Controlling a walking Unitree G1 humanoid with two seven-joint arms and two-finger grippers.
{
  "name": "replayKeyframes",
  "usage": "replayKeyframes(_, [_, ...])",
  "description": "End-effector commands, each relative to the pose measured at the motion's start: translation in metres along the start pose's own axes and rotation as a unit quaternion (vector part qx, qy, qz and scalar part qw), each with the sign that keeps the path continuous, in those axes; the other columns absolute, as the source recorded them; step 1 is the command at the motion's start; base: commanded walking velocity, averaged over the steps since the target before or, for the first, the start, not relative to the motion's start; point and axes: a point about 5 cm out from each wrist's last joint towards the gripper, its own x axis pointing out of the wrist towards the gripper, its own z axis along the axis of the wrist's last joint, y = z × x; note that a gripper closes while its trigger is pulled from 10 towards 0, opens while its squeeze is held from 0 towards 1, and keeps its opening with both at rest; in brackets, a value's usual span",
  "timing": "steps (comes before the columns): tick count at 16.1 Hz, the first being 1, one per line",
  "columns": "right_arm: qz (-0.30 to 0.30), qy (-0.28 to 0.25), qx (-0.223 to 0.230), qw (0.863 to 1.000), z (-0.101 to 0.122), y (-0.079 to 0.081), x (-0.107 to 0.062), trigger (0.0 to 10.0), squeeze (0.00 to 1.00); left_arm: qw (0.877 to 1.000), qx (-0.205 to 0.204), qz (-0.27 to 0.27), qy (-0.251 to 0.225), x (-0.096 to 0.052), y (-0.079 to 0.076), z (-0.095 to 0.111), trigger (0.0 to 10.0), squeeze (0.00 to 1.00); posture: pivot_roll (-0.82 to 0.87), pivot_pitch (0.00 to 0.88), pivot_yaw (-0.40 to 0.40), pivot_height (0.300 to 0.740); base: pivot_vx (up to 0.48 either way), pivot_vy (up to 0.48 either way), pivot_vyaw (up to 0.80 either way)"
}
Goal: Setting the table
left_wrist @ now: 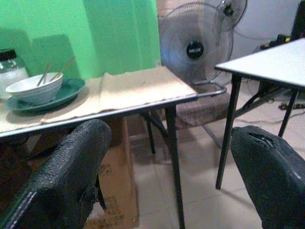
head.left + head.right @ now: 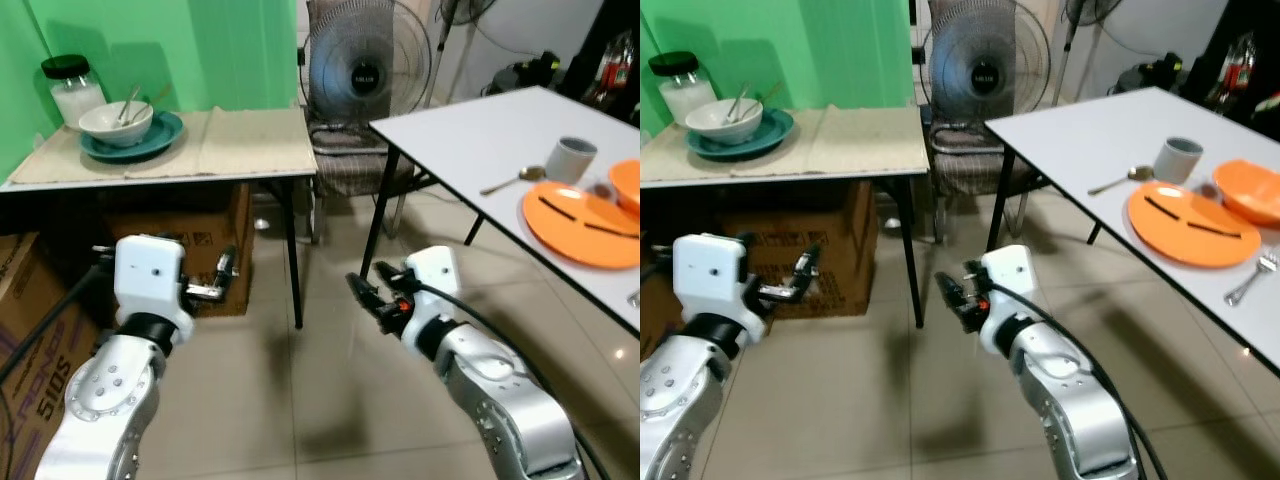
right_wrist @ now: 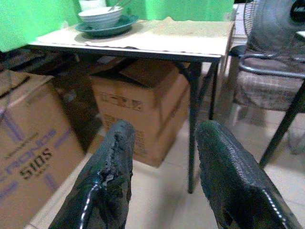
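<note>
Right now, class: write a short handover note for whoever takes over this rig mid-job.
Left gripper: open, empty, above the floor.
Right gripper: open, empty, likewise.
Cloth-covered side table: white bowl with utensils in it sits on a teal plate.
White dining table: orange plate with two short dark strips, grey cup, metal spoon already set.
Left: probably carry over the bowl and teal plate.

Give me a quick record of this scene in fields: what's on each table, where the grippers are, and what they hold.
side table: white bowl with utensils on teal plate; jar behind
white table: orange plate with short dark strips, orange bowl, grey cup, spoon, fork
left gripper: open, empty, over the floor
right gripper: open, empty, over the floor
behind: fan, chair
</note>
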Motion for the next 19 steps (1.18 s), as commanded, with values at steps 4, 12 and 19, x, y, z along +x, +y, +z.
replayKeyframes(4, [-0.009,-0.002,-0.008,1.000,0.002,-0.008,-0.001,10.0,0.00,1.000,-0.005,-0.012,-0.003,0.002,-0.007,0.002,10.0,0.00,-0.04,0.000,0.008,0.740,0.329,0.000,0.44])
replayKeyframes(12, [-0.017,-0.020,-0.008,1.000,0.010,-0.010,0.002,10.0,0.00,1.000,-0.011,-0.010,-0.002,0.004,-0.010,0.002,10.0,0.00,-0.05,0.000,0.004,0.740,0.327,0.000,0.16])
replayKeyframes(19, [-0.006,-0.027,-0.030,0.999,0.017,-0.010,0.006,10.0,0.00,1.000,-0.011,-0.014,-0.005,0.008,-0.009,0.003,10.0,0.00,-0.06,0.000,0.002,0.740,0.327,0.000,0.06])
